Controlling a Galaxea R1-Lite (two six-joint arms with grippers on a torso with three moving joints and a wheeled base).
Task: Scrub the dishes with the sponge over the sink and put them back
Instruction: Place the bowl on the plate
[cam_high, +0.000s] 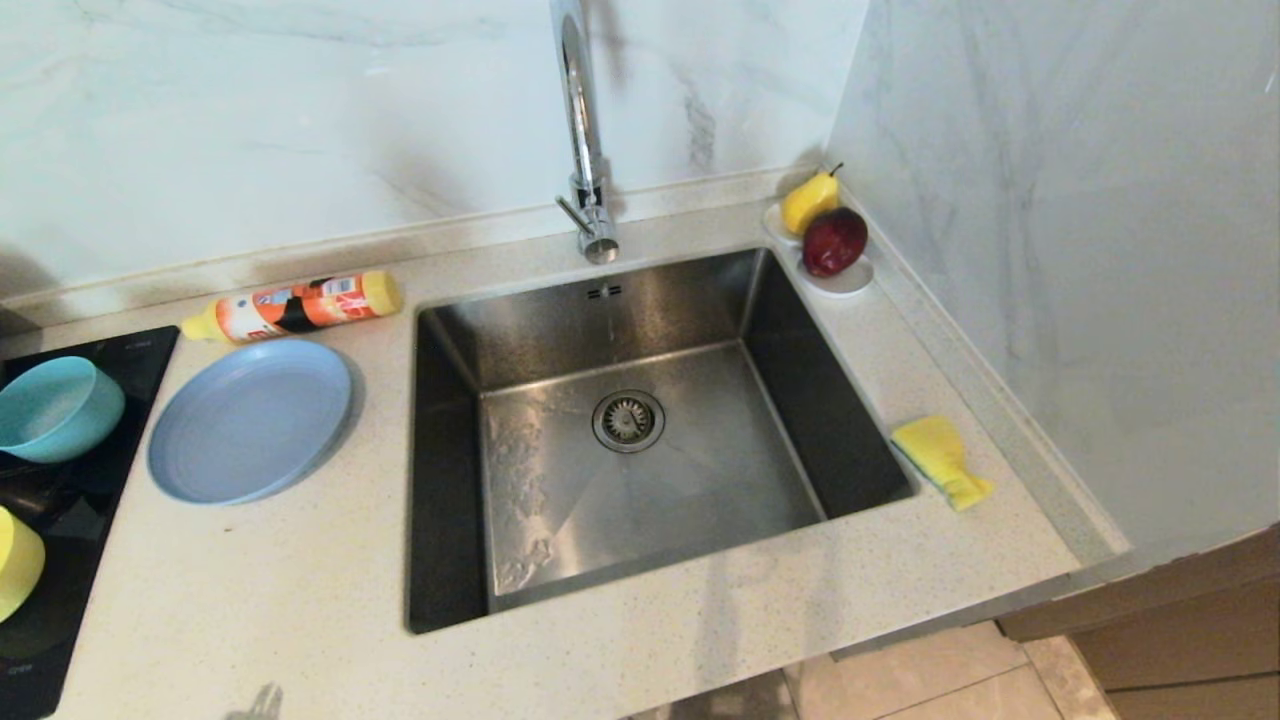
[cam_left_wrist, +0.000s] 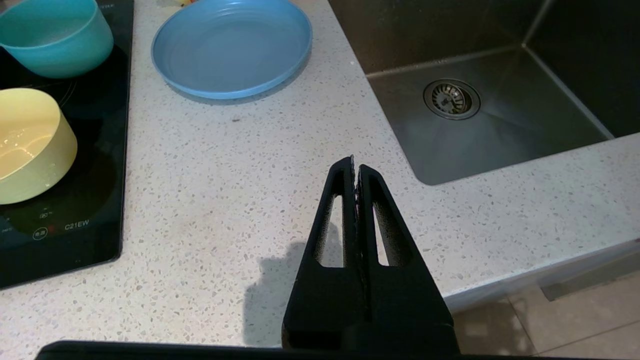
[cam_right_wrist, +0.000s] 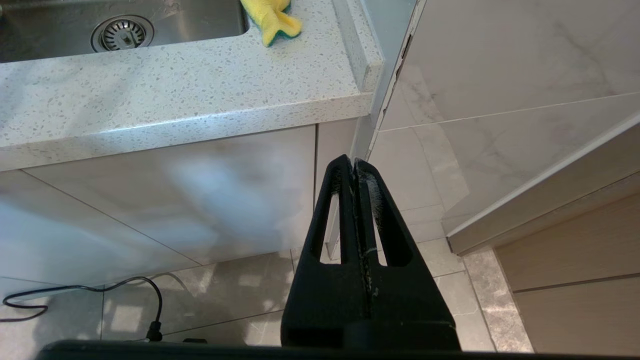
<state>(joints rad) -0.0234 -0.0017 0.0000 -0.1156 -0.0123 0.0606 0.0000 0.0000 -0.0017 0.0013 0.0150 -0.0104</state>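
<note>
The steel sink (cam_high: 520, 480) sits in the speckled counter, its drain (cam_high: 628, 420) in the middle. Left of it lies the grey-blue plate (cam_high: 250, 420). A teal bowl (cam_high: 55, 408) and a pale yellow bowl (cam_high: 18, 560) stand on the black cooktop (cam_high: 60, 600). The yellow sponge (cam_high: 942, 460) rests on the counter right of the sink. My left gripper (cam_left_wrist: 355, 165) hangs shut and empty above the counter's front edge, well short of the plate (cam_left_wrist: 230, 47). My right gripper (cam_right_wrist: 352, 167) is shut and empty below counter height, before the cabinet, with the sponge (cam_right_wrist: 272, 20) far ahead.
An orange detergent bottle (cam_high: 295, 305) lies behind the plate. The chrome faucet (cam_high: 585, 130) rises at the back. A white dish with a pear and a red fruit (cam_high: 830, 240) sits in the corner. A marble wall (cam_high: 1080, 250) borders the counter's right side. A black cable (cam_right_wrist: 100, 292) lies on the floor.
</note>
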